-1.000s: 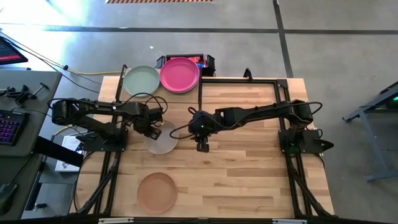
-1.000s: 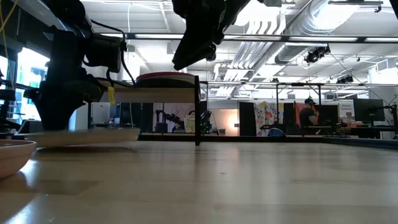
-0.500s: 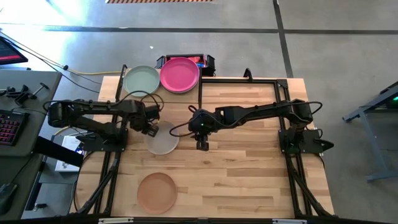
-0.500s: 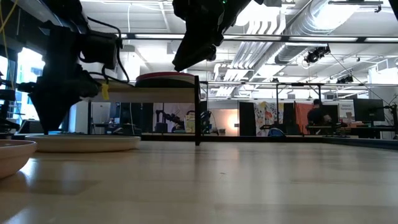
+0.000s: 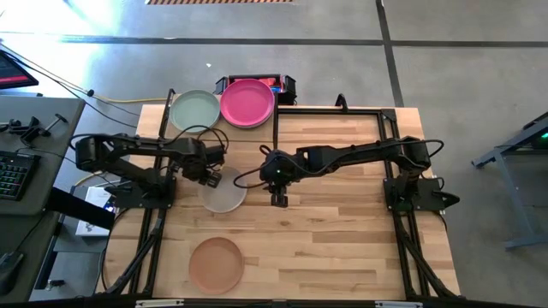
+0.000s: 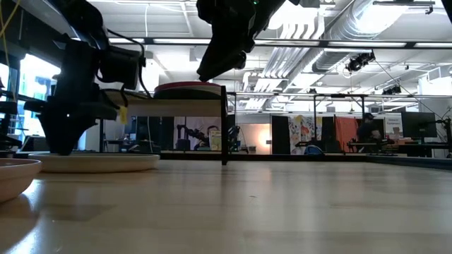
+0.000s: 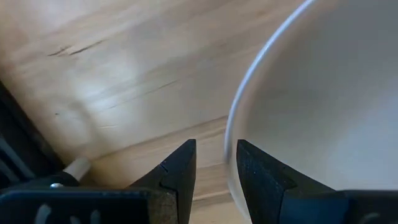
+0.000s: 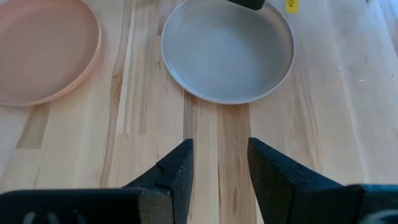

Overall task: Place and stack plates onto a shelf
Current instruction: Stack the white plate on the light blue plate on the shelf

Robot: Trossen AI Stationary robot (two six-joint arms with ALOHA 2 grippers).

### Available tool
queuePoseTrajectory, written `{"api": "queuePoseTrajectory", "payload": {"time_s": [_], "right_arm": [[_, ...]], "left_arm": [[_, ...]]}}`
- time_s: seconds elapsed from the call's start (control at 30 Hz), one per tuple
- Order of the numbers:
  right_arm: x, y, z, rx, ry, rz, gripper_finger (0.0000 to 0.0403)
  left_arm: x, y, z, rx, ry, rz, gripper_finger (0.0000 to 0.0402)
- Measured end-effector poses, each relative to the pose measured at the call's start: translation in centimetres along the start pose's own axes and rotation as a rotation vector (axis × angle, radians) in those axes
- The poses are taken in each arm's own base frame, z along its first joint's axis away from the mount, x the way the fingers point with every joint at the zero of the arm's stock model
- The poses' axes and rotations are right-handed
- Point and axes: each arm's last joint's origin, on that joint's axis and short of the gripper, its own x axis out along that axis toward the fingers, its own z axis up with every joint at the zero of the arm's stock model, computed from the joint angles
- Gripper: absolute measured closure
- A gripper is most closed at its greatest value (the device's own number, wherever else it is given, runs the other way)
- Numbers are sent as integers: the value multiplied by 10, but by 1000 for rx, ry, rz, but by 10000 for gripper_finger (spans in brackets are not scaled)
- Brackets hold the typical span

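An off-white plate (image 5: 227, 192) lies flat on the table left of centre. My left gripper (image 5: 208, 175) points down at its far-left rim (image 7: 231, 140). It is open, with one finger outside the rim and one over the plate's inside. My right gripper (image 5: 278, 199) hangs open above the bare table, to the right of that plate (image 8: 227, 53). A peach plate (image 5: 216, 263) rests near the front edge. A pale green plate (image 5: 195, 109) and a magenta plate (image 5: 247, 103) sit on the shelf (image 6: 176, 106) at the far left. My left gripper stands astride the off-white plate's far-left rim (image 7: 230, 158), coming from above. I cannot tell whether either finger touches the rim. The plate lies flat on the table.
The shelf's black post (image 6: 224, 123) stands at its right end. A black frame (image 5: 377, 109) runs along the table's far right part. The wood to the right of the plates is bare. A desk with a keyboard (image 5: 13, 175) stands beyond the left edge.
In the low view the off-white plate stood a little higher a second ago. It has since sunk and lies flat on the table. My left gripper has turned slightly above the plate's rim. My right gripper has kept still.
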Motion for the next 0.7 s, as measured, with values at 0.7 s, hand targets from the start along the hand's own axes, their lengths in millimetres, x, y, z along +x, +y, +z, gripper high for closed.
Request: {"api": "queuePoseTrajectory", "payload": {"time_s": [0.7], "right_arm": [[0, 0, -1, 7, 12, 0, 274]], "left_arm": [[8, -6, 4, 71, 25, 0, 394]]}}
